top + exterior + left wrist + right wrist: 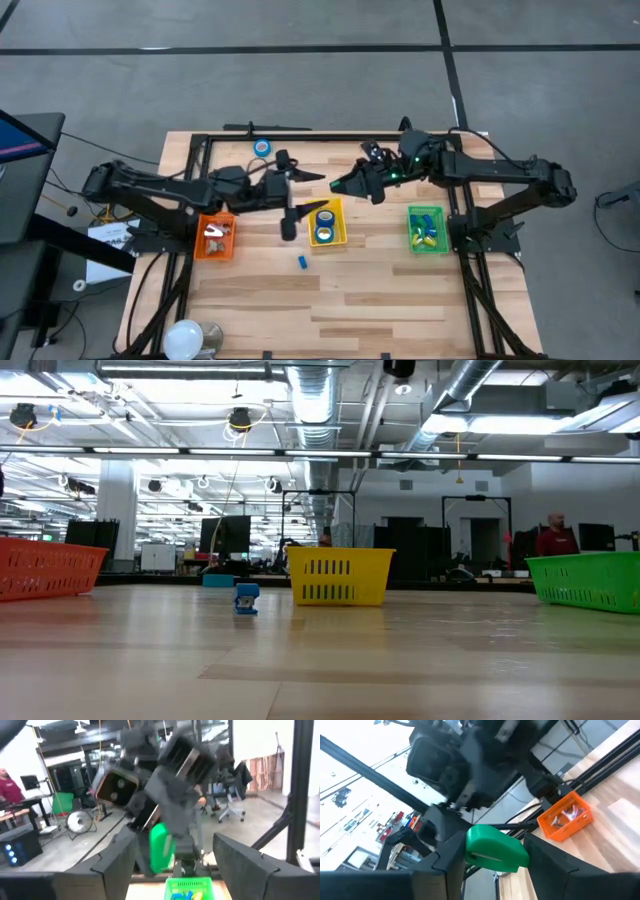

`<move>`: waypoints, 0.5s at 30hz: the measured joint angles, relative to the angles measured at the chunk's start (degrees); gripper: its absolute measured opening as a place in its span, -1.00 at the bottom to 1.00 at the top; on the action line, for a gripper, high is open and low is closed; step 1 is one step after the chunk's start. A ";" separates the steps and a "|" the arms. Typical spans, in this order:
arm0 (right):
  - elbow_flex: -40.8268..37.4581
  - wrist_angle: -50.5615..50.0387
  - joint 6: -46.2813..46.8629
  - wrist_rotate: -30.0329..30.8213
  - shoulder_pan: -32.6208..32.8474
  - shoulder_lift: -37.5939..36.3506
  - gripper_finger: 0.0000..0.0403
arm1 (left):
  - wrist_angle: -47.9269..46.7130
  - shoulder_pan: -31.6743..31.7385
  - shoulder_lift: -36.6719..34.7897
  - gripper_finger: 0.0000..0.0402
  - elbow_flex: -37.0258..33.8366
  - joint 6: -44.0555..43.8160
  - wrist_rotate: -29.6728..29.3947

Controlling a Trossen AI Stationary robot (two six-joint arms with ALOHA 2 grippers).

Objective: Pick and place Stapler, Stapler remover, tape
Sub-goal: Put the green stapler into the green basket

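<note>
**A:** End effector first: what is the right one doing?

**B:** The right end effector [495, 864] is clamped on a green stapler [496, 851], held in the air above the far middle of the surface [380, 300]. The left end effector [176, 870] faces it closely with its fingers apart, and the stapler sits in line with that gap.

**A:** So which step is this?

**B:** I judge it to be the stapler's carry, perhaps a hand-over between the arms. Next, either the left fingers close on the stapler before the right ones let go, or the right arm swings it to a bin. I cannot tell which bin is meant.

**A:** What lies below, biggest first?

**B:** There are three bins in a row. The orange bin [215, 238] is under the left arm, the yellow bin [341, 222] is in the middle, and the green bin [427, 229] is under the right arm. The yellow bin holds tape [324, 226]. A loose roll [262, 148] lies near the far edge, and a small blue piece [301, 262] lies in front of the yellow bin.

**A:** Is there room to move?

**B:** The near half of the surface is mostly bare wood. The two wrists are close together, so a collision is the risk. Dark frame rails [460, 215] run just beside the green bin.
</note>
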 joint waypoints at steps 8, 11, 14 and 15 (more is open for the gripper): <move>0.00 -0.92 -4.13 -4.09 -4.15 -3.23 -0.08 | -2.01 -0.98 -7.76 0.22 0.00 -0.03 -0.80; 0.02 -4.21 -7.19 -6.39 -5.81 -4.76 -0.08 | -2.00 -0.98 -10.51 0.23 0.00 -0.46 -1.97; 0.02 -7.99 -9.56 -7.61 -7.17 -6.13 -0.13 | -2.01 -0.95 -12.38 0.22 0.00 -0.44 -2.99; 0.02 -9.24 -10.35 -7.65 -7.59 -6.53 -0.15 | -2.06 -0.95 -12.82 0.21 0.00 -0.43 -3.04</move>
